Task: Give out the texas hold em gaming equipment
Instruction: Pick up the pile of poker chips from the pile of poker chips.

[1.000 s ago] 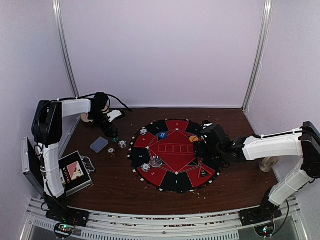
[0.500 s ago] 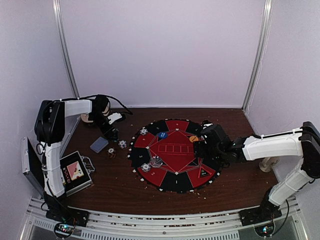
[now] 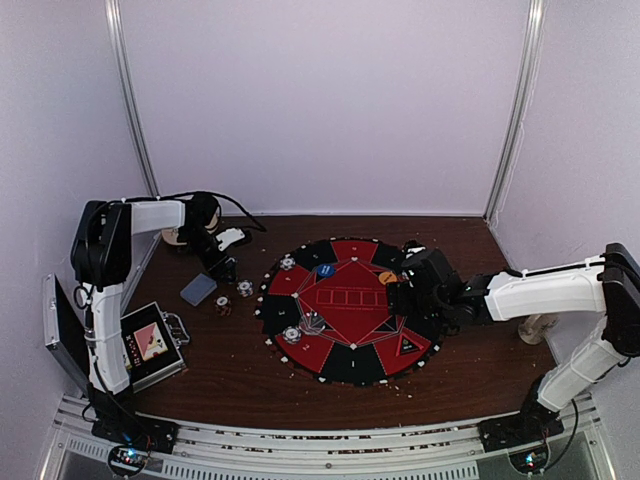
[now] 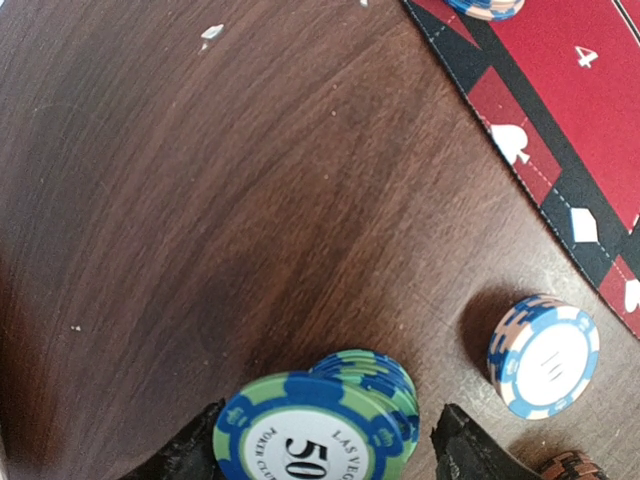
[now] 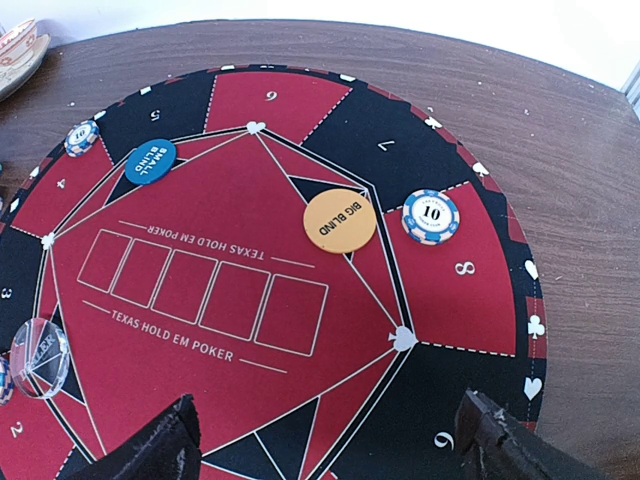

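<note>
The left arm stands tall from its base, elbow up by the left wall and forearm running right. The left gripper (image 4: 325,452) points down at the far-left part of the counter (image 4: 200,200). Its fingers (image 4: 185,455) stand partly apart on either side of a short stack of teal chips (image 4: 345,400) marked 50. A sliver of wood shows beside 1 finger, so I see nothing clamped. Just beside that stack, towards the mat, sits a white and blue stack (image 4: 545,355) marked 10, and a reddish-brown chip (image 4: 570,466) peeks in at the bottom edge.

The right arm stretches in low from the right. The right gripper (image 5: 325,445) hangs over the right part of the round red and black mat (image 5: 200,290), jaws spread wide and holding nothing.

On the mat, seat 8 holds 1 chip (image 5: 431,216) marked 10, and another chip (image 5: 81,137) lies at the rim by seat 4. The blue button (image 5: 151,161) lies below seat 5, and the orange button (image 5: 340,220) sits in the inner field towards seat 8. A clear dealer puck (image 5: 38,357) sits near seat 2.

The metal case (image 3: 150,345) lies open at the near-left edge, a card picture showing inside. The playing cards (image 3: 198,289) lie flat between it and the chips, off the mat.

A strip of brown wood runs between the mat and the near rail. The left gripper works close to the back-left corner, with a beige mug (image 3: 173,236) just behind its wrist
</note>
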`<state>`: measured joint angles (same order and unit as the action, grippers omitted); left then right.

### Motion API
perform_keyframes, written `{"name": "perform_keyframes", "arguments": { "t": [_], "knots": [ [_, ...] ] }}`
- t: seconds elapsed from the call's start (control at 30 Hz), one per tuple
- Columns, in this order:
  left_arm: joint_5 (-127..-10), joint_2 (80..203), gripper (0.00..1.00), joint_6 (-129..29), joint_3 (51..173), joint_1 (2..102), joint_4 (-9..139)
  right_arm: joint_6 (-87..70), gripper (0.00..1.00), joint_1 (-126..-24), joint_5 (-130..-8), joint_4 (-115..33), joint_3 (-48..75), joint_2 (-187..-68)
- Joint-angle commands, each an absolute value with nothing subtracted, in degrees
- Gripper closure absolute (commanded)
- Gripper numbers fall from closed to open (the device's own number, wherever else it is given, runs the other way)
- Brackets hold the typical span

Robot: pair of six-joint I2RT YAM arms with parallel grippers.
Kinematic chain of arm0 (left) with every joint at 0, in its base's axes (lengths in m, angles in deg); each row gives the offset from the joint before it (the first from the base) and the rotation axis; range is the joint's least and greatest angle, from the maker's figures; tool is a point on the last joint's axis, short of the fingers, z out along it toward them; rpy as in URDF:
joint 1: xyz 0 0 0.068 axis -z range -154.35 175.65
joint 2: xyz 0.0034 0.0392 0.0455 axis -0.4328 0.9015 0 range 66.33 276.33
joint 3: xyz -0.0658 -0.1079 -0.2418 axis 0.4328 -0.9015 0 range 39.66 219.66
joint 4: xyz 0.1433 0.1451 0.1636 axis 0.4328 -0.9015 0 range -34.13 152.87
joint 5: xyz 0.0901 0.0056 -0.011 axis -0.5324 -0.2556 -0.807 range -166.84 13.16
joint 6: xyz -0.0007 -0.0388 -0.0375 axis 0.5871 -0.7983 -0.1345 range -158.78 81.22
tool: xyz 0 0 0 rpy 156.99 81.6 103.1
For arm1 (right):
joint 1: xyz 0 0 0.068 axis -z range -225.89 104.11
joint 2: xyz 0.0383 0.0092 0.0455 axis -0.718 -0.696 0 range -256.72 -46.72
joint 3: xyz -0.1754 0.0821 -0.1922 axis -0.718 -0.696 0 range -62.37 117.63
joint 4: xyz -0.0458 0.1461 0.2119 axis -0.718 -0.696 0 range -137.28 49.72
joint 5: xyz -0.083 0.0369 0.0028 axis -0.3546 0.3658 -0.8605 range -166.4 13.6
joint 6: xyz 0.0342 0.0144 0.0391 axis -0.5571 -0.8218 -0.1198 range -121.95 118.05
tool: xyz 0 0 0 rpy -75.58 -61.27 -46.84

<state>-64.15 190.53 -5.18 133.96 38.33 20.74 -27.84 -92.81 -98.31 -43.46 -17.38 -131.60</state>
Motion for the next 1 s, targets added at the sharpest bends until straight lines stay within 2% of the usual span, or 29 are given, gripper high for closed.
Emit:
{"name": "perform_keyframes", "arguments": {
  "t": [0.0,0.47,0.97],
  "knots": [
    [-63.30,191.18,0.31,-4.49,135.13,37.84,20.59,-27.79,0.10,-93.18,-98.75,-43.19,-16.37,-131.71],
    [-62.97,190.34,0.42,-4.51,134.15,37.80,20.79,-27.77,0.11,-93.18,-98.76,-43.28,-16.32,-131.63],
    [-62.49,189.27,0.47,-4.33,132.69,37.86,20.79,-27.80,0.10,-93.18,-98.80,-43.32,-16.35,-131.54]
  ]
}}
